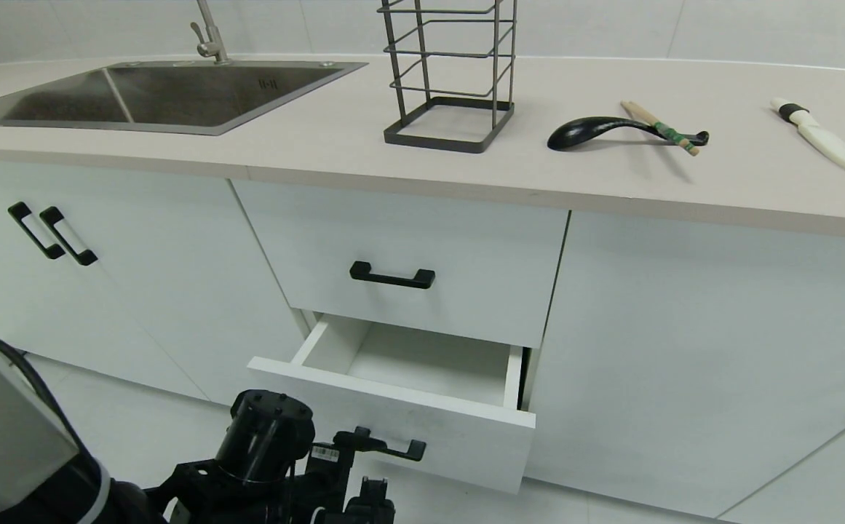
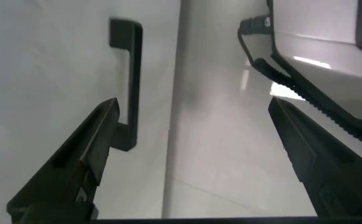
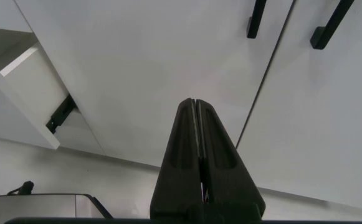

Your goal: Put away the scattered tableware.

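- White cabinet fronts run under a pale desk [image 1: 306,138], with a steel sink [image 1: 211,91] set in at the robot's left.
- Two drawers sit one above the other. The upper drawer [image 1: 466,240] is shut, and the lower drawer [image 1: 437,429] stands open and bare inside.
- One wire rack [image 1: 429,143] stands mid-desk.
- One black ladle [image 1: 575,135] lies right of the rack, with its long axis along the desk edge and its bowl toward the rack.
- One white knife [image 1: 822,140] lies well apart, farther right, on a slant.
- What looks like one pair of wooden chopsticks [image 1: 655,122] crosses the ladle's handle.
- The left gripper [image 2: 193,106] is spread wide and holds nothing, just beside a black handle [image 2: 131,81]. The right gripper [image 3: 196,109] has its fingers pressed together, empty.
- All the tableware lies on the desk, above the level of the open drawer and toward the robot's right. The right arm is probably the nearer one for the pick.
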Tool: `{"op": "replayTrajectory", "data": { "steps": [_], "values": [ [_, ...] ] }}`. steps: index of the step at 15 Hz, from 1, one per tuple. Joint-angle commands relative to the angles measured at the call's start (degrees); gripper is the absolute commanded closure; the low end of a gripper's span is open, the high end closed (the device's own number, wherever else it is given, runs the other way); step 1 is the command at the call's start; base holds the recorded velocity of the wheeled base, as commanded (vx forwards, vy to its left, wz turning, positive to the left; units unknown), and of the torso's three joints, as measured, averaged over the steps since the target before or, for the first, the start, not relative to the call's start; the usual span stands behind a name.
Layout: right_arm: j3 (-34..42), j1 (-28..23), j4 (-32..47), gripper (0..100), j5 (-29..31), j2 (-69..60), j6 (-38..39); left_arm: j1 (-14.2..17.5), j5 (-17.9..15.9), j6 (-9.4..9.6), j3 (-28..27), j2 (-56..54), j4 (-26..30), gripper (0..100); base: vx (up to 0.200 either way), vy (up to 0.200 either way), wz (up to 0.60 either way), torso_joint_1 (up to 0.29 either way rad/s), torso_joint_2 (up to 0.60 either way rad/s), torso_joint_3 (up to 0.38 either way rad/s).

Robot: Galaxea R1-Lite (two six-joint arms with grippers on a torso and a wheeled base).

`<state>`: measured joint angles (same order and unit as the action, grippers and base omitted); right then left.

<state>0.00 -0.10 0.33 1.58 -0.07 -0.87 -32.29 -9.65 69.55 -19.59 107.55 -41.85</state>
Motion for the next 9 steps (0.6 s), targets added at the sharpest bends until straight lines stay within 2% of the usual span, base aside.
{"op": "replayTrajectory", "data": {
  "steps": [1, 6, 7, 9],
  "values": [
    [0.0, 0.0, 0.0, 100, 0.0, 0.1, 0.0, -1.5, 0.0, -0.47, -1.3, -3.4, -0.2, 0, 0.0, 0.0, 0.0, 0.0, 0.0, 0.0],
    [0.0, 0.0, -0.1, 100, 0.0, 0.1, 0.0, -2.4, -0.1, -0.73, -6.7, -4.9, 0.0, 0, 0.0, 0.0, 0.0, 0.0, 0.0, 0.0],
    [0.0, 0.0, 0.0, 100, 0.0, 0.1, 0.0, -2.3, 0.0, -3.1, -8.3, -3.9, -0.1, 0, 0.0, 0.0, 0.0, 0.0, 0.0, 0.0],
    [0.0, 0.0, 0.0, 100, 0.0, 0.1, 0.0, -2.3, 0.0, -5.04, -9.7, -2.5, -0.2, 0, 0.0, 0.0, 0.0, 0.0, 0.0, 0.0]
  ]
}}
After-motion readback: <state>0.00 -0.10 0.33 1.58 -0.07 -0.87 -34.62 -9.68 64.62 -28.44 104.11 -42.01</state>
